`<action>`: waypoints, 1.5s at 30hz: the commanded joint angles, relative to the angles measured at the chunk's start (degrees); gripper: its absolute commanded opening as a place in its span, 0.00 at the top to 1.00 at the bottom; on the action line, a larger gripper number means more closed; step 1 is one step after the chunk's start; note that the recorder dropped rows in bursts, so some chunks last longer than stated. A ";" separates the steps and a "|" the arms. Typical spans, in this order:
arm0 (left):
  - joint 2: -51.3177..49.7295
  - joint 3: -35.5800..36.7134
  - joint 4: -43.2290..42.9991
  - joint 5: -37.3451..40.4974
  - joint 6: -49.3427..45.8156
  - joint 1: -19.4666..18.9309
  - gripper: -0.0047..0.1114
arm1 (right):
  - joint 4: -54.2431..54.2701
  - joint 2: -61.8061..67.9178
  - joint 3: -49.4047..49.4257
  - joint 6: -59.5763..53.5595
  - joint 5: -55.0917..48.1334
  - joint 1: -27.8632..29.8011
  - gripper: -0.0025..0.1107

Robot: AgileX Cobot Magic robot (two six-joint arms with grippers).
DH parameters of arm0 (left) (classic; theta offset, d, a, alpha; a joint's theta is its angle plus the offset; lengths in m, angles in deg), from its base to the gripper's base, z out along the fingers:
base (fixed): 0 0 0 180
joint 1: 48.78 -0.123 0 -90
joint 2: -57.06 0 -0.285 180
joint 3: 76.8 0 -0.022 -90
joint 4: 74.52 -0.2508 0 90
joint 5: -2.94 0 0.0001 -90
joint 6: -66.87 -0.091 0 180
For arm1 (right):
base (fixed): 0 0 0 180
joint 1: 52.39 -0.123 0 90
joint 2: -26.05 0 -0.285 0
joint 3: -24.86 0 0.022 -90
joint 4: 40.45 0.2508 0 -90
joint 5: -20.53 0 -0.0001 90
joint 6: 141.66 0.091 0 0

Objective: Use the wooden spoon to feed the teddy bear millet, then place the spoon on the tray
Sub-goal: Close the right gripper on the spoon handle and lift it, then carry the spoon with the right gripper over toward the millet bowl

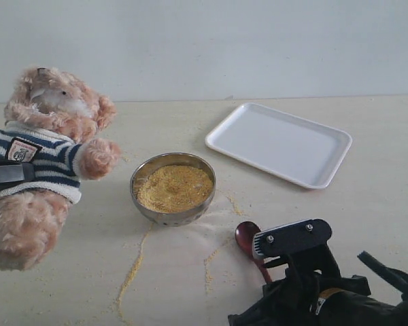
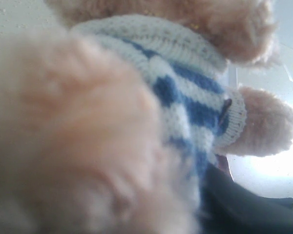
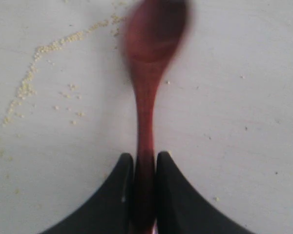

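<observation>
Wooden spoon (image 3: 147, 92), slim handle: pinched by right end effector (image 3: 144, 163) | left end effector (image 1: 5, 174): grip unclear

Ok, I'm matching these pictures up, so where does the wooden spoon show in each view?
Exterior view: wooden spoon lower right of centre.
Left wrist view: not in it; the teddy bear fills it.
Right wrist view: centre, handle clamped in the right gripper.
Shared landmark (exterior, right wrist): the loose millet trail beside the spoon.

Striped teddy bear (image 1: 44, 156), heaped millet (image 1: 174, 187), reddish wooden spoon (image 1: 247, 238) — white tray (image 1: 279, 142)
</observation>
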 commanded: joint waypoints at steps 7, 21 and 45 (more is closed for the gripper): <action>-0.01 0.09 1.31 0.68 -0.24 -0.15 0.92 | 9.08 -0.06 0.08 -2.98 1.65 0.08 0.98; -0.01 0.09 1.31 0.81 -0.24 -0.15 0.92 | 11.76 -15.01 0.08 -35.32 0.90 0.15 0.98; -0.01 0.09 1.31 0.81 -0.24 -0.15 0.92 | 45.24 -21.29 -31.46 -106.68 3.35 21.50 0.98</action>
